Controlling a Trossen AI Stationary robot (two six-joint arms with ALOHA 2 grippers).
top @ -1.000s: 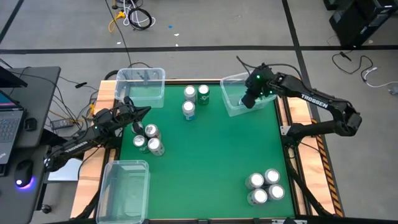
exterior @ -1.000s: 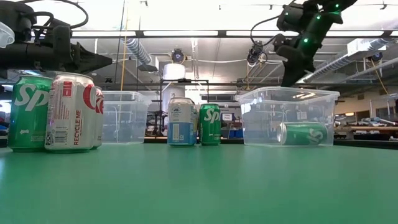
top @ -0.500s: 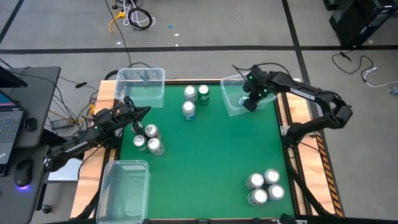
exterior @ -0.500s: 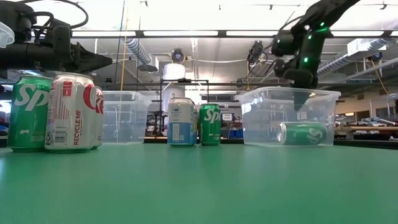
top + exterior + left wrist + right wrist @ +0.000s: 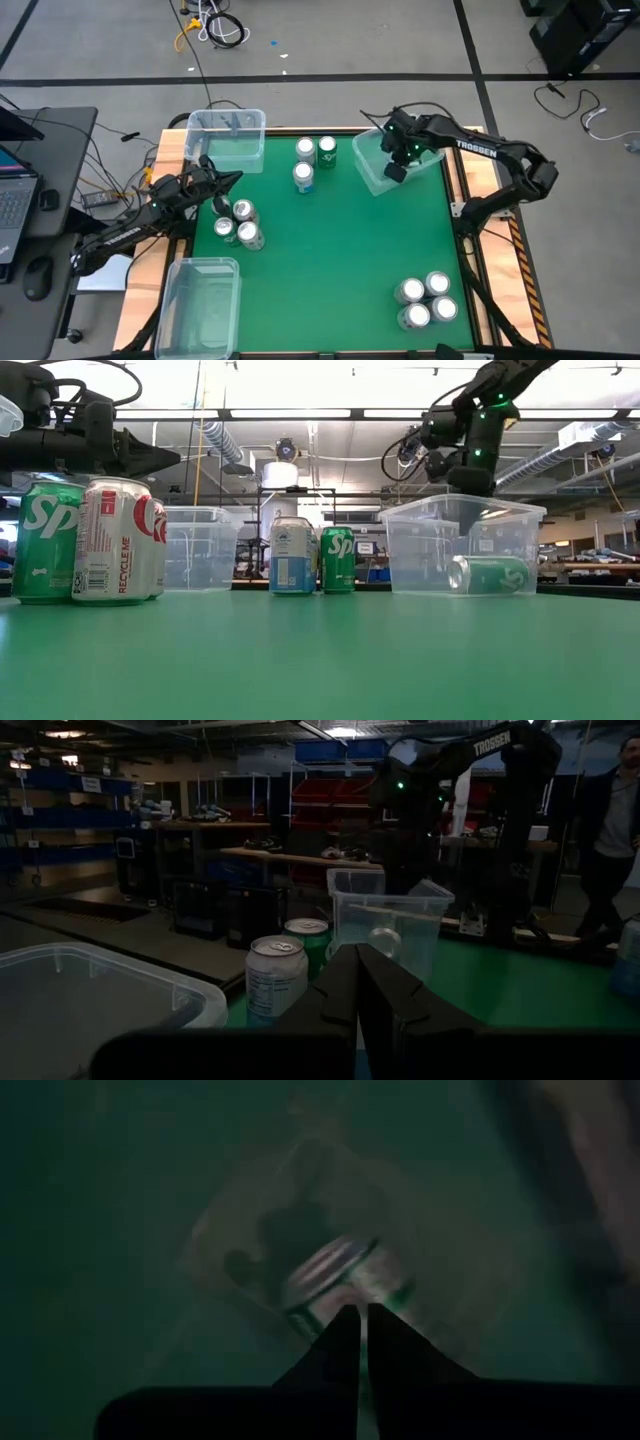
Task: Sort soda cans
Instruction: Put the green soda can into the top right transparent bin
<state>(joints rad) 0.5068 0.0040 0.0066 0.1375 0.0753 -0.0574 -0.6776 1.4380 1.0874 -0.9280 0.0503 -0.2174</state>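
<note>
One green soda can (image 5: 488,575) lies on its side inside the clear far-right bin (image 5: 372,165); the right wrist view shows this can (image 5: 340,1285) below the fingers. My right gripper (image 5: 397,171) hangs shut over that bin (image 5: 462,530), its fingertips just inside the rim (image 5: 470,485), touching nothing. Three cans (image 5: 305,150) stand upright at the far middle. Four more (image 5: 243,211) stand near the left edge. Several cans (image 5: 425,298) cluster at the near right. My left gripper (image 5: 230,179) waits shut, just beyond the left four (image 5: 118,540).
An empty clear bin (image 5: 228,137) sits at the far left corner and another (image 5: 200,300) at the near left corner. The green table (image 5: 330,260) is bare in its middle. A person (image 5: 610,830) stands in the room beyond the table.
My right gripper dipped down toward the far-right bin and now sits lower. The right arm's elbow swung along with it. The left arm and the standing cans kept still.
</note>
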